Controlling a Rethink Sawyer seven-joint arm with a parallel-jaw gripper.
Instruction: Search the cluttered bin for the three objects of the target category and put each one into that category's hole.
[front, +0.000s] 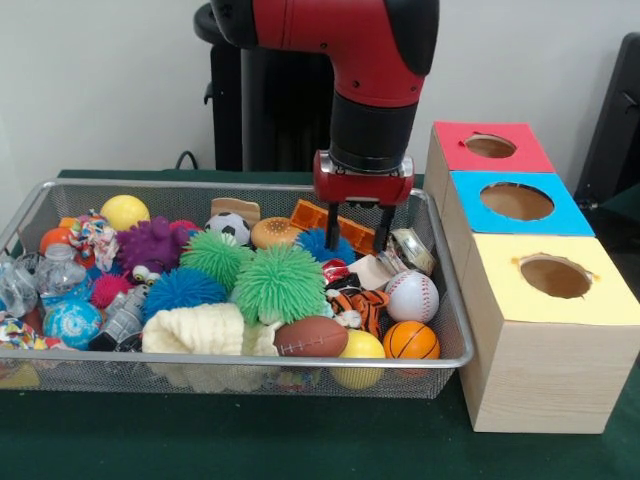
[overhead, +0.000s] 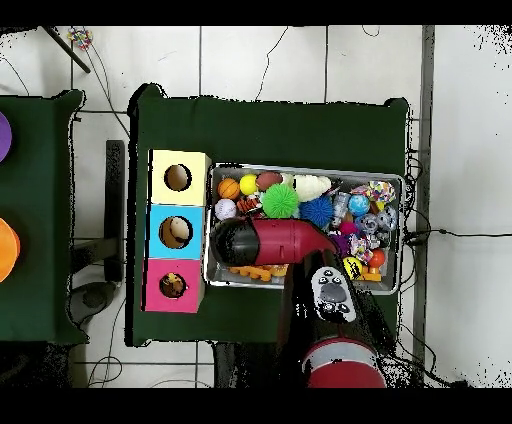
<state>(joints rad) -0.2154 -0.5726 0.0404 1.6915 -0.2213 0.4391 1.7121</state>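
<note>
- Near rim of the bin (front: 250, 362), front view: football (front: 311, 338), yellow ball (front: 361, 346) and basketball (front: 411, 341) sit in a row at your right end, the end next to the boxes.
- Just behind them: baseball (front: 411, 296), touching the basketball from behind. The target category isn't given; sports balls are my guess, and then these are your closest candidates.
- Mid bin: green spiky ball (front: 281, 283) and soccer ball (front: 231, 228), further left and away from the holes.
- Gripper (front: 358, 243) hangs at the far right of the bin, jaws parted with nothing between them, tips just above the clutter by the orange piece (front: 330, 223).
- Key relation: the baseball lies toward you and slightly right of the gripper, so pull the gripper toward the near rim, then descend.
- Football's long axis runs roughly along the near rim; close across its short width.
- Beyond the bin's right wall, near to far: yellow box (front: 545, 325), blue box (front: 515, 205), red box (front: 488, 148), each with a top hole. The overhead view shows something pale already inside the blue hole.
</note>
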